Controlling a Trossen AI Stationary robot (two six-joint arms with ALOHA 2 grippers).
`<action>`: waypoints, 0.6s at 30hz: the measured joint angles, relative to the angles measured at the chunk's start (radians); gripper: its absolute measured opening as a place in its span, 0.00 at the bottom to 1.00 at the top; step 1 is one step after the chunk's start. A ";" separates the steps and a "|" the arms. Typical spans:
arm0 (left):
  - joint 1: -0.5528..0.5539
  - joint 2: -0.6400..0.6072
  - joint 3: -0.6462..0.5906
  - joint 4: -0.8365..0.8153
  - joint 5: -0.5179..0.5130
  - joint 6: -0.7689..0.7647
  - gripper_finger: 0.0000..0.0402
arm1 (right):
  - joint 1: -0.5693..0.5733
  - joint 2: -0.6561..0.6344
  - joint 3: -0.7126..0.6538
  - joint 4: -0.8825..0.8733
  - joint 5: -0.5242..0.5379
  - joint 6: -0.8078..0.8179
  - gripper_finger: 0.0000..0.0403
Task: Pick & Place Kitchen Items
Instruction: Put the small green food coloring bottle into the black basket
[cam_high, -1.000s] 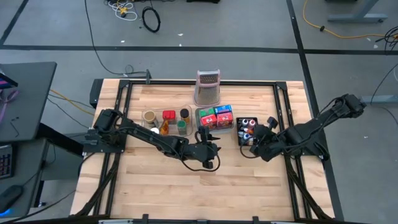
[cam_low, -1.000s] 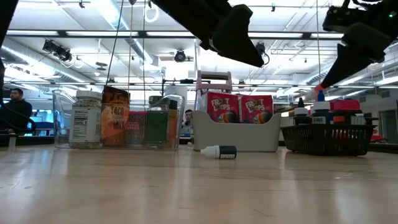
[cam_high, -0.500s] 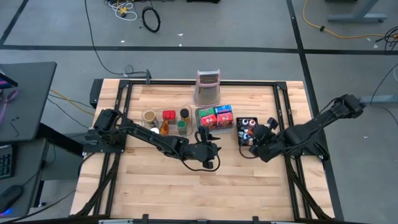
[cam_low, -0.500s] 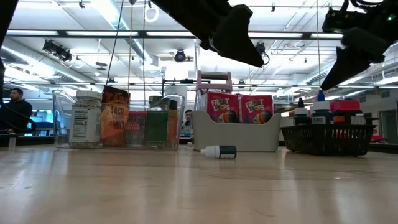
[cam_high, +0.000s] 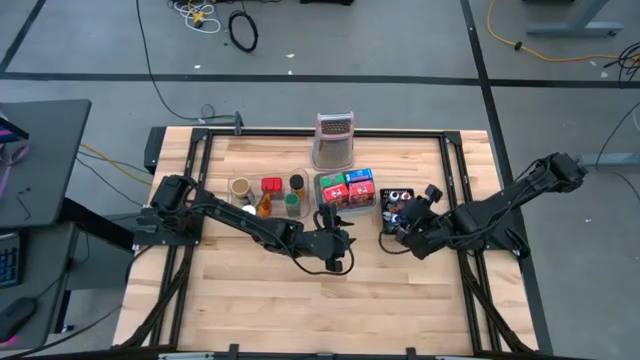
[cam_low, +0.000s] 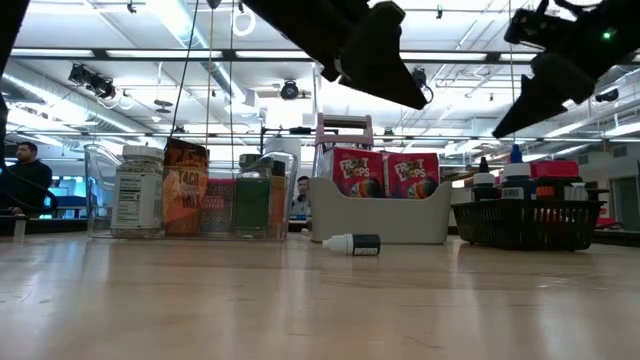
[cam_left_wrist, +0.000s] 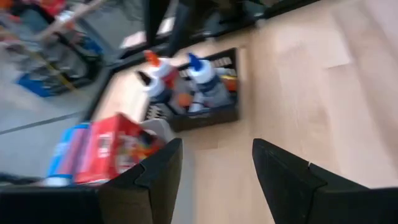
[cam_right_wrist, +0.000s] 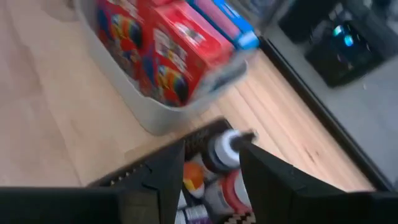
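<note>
Overhead, the right gripper hung at the near edge of the black tray, right of the frame's centre. In the right wrist view its fingers stood parted with nothing between them; beyond the gap showed a dark-capped bottle standing in the black tray, and further off the red cereal boxes standing in the grey tray.

The left gripper hovered near the centre of the high view, below the grey tray and clear of the desk. Its fingers were also parted and empty in the left wrist view, which looked across bare wood toward two white bottles with orange and blue caps standing in the black tray.

From desk height, a small white-capped bottle lay on its side on the wood just in front of the grey tray, touching neither gripper. Left of it, the clear tray held jars and packets upright. At the right of that low frame the black tray carried more bottles. The metal grater stood behind the trays in the upper middle of the high view.
</note>
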 joint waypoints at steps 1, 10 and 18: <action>0.000 0.000 0.000 -0.005 0.027 -0.015 0.51 | 0.000 0.000 0.000 0.028 0.000 -0.035 0.40; -0.001 0.000 0.000 -0.177 0.329 -0.210 0.51 | 0.000 0.000 0.000 0.397 -0.035 -0.285 0.38; -0.008 0.005 -0.069 -0.290 0.374 -0.341 0.51 | 0.000 0.032 0.000 0.547 -0.155 -0.411 0.44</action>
